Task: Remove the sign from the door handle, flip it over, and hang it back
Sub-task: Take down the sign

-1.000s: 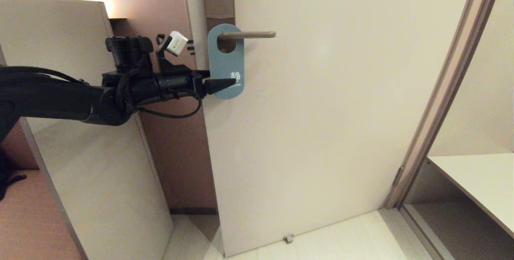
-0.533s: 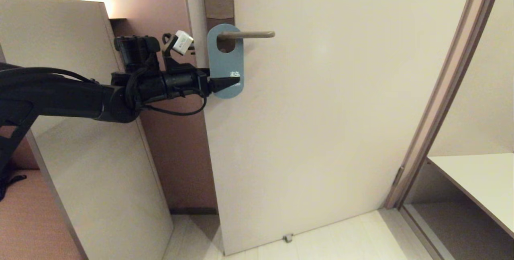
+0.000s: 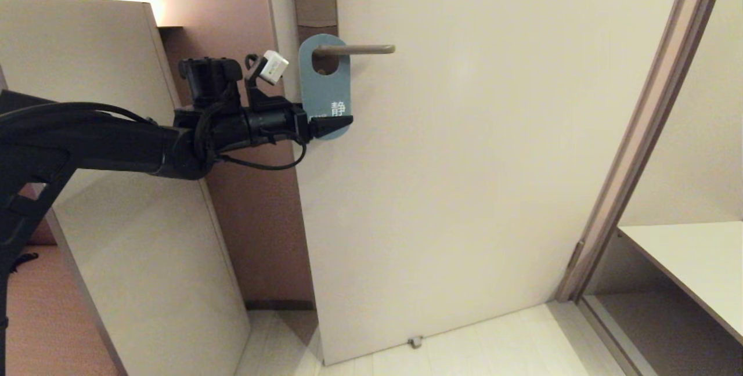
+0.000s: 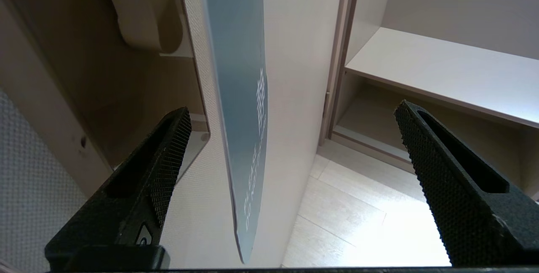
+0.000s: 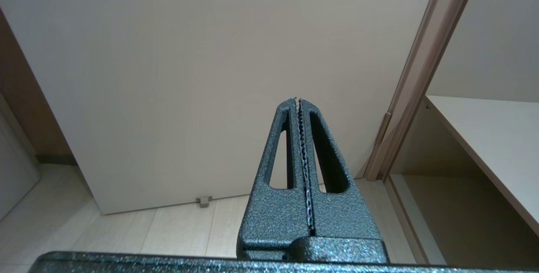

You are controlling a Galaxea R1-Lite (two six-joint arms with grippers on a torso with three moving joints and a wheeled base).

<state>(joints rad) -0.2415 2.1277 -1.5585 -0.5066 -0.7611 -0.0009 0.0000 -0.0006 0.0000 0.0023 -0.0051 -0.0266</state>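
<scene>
The blue sign [image 3: 326,89] is seen hanging by its cut-out from the door handle [image 3: 354,49], flat against the pale door [image 3: 464,161], at about eleven o'clock in the head view. White characters are printed on its lower half. No container is shown anywhere.

The left gripper [image 3: 342,123] is held level at the sign's lower end, reaching in from nine o'clock. In the left wrist view its jaws are spread wide, and the sign [image 4: 242,108] is seen edge-on between the two fingers [image 4: 168,167], nearer one than the other and touched by neither. Nothing is gripped. The door's edge lies just behind the sign, close to one finger.

The right gripper [image 5: 298,101] is parked low, pointed at the door's lower part, with its fingers pressed together on nothing.

A tall pale panel [image 3: 116,190] is seen at eight o'clock, under the left arm. A door frame [image 3: 638,132] runs along at three o'clock, with a pale shelf [image 3: 691,260] at four o'clock. A light wooden floor [image 3: 493,347] and a small doorstop [image 3: 414,343] are seen at six o'clock.
</scene>
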